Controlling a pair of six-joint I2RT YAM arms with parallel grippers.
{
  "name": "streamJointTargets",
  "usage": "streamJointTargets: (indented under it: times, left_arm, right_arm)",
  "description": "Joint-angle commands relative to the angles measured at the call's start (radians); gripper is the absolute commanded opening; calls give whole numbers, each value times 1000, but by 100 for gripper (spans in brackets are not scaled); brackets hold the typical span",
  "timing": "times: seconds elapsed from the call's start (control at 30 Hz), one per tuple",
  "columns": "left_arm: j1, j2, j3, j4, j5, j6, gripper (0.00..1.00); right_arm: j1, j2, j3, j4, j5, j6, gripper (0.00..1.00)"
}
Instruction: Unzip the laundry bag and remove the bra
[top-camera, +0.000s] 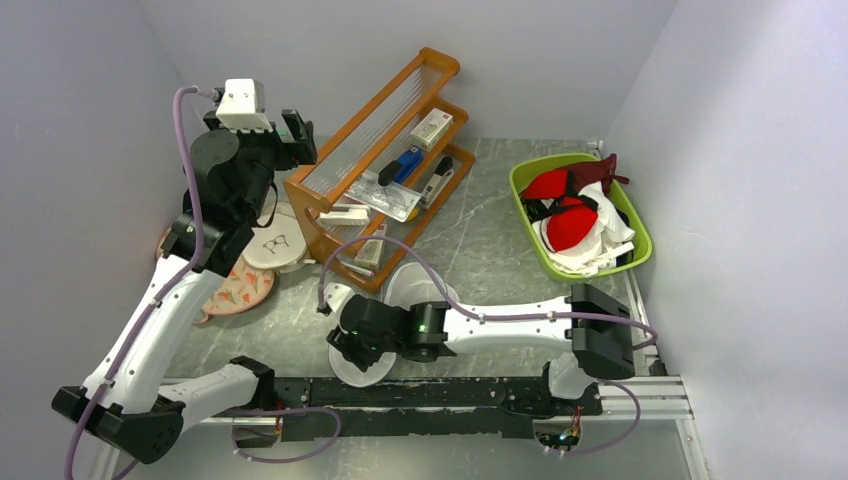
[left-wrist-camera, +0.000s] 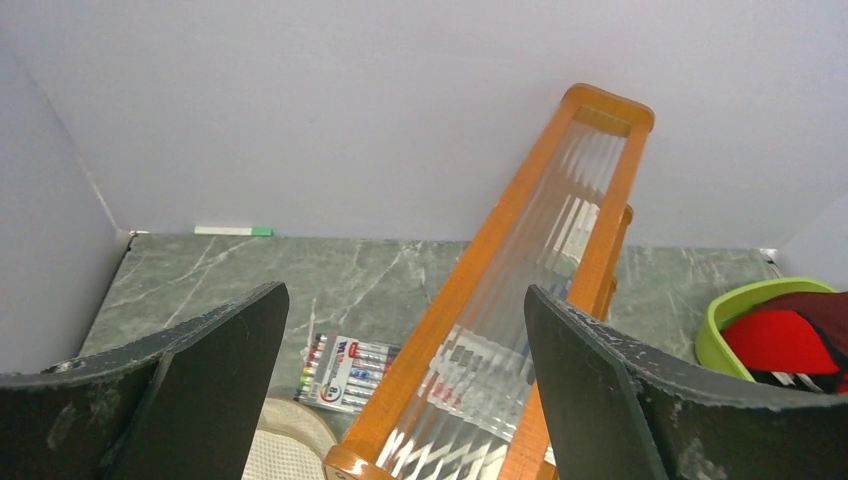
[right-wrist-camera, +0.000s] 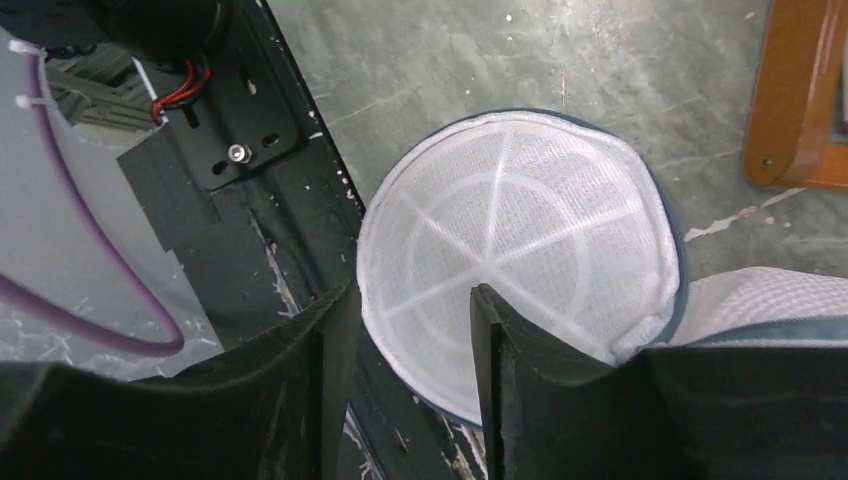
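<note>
The laundry bag lies open in two white mesh halves near the table's front edge. One half sits behind my right arm, the other under my right gripper. The right wrist view looks down into that open half, which holds nothing. My right gripper is open and astride its near rim, one finger outside and one inside. The red bra rests among other clothes in the green basket. My left gripper is raised high and wide open to the left of the orange rack, holding nothing.
An orange wooden rack with small items stands mid-table. A flat white case with a glasses drawing and a floral pad lie at left. A marker pack lies behind the rack. The black base rail runs along the front.
</note>
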Motion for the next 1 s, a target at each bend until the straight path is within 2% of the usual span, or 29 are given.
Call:
streamJointTargets:
  times: [0.0,0.17,0.43,0.73,0.97]
  left_arm:
    - [18,-19,-29,74,-49,28,99]
    - [56,4,-18,61,-33,22,99]
    - [156,34,3,27,77,-45,99]
    - [251,64,17,10,196,-118,99]
    - [268,69,12,12,206,-122,98]
  right_arm:
    - [-4,48,18,21,-34,38,43]
    - [-4,138,50,71,-84,81,42]
    - [2,320,183,32,-89,198,41]
    - [13,423,282,-106,50,287,35]
    - [38,528,383,-214,118,333,33]
